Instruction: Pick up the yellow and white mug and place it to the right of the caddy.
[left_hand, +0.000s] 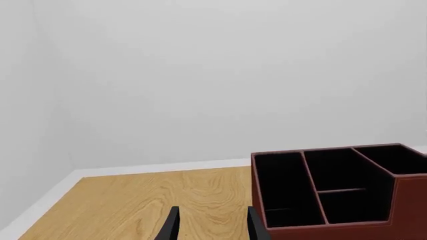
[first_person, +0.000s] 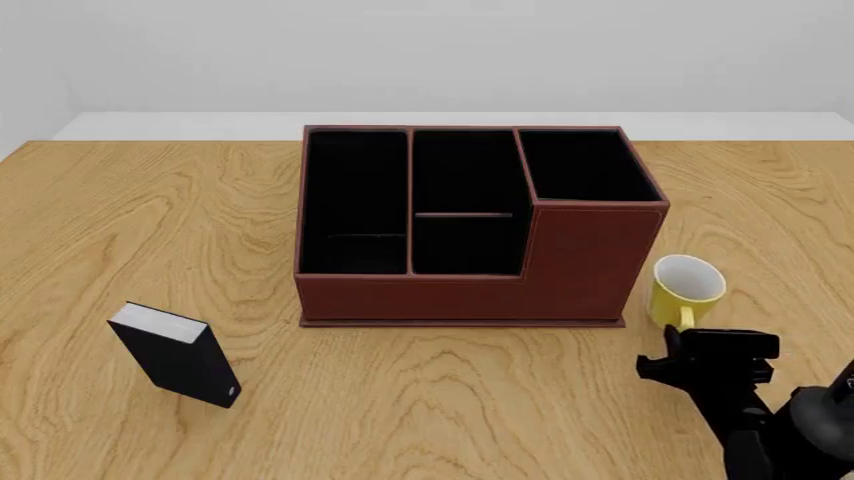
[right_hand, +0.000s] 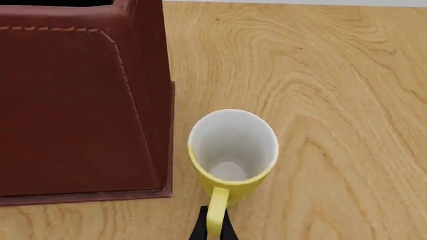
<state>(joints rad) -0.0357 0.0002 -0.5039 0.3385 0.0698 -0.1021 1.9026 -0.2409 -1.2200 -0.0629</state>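
Right claw (right_hand: 213, 227) pinches glossy mug (right_hand: 233, 152) loop handle (right_hand: 217, 212)

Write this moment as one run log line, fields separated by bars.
right gripper: shut on mug handle | yellow and white mug: upright, right of caddy | left gripper: open, holds nothing

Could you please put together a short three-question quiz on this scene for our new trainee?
1. True or false: the yellow and white mug stands upright on the table.
2. Which side of the caddy is the mug on in the front view: A left, B right, C inside?
3. What does the right gripper close around?

Key: 1 true. 2 B. 3 the mug's handle.
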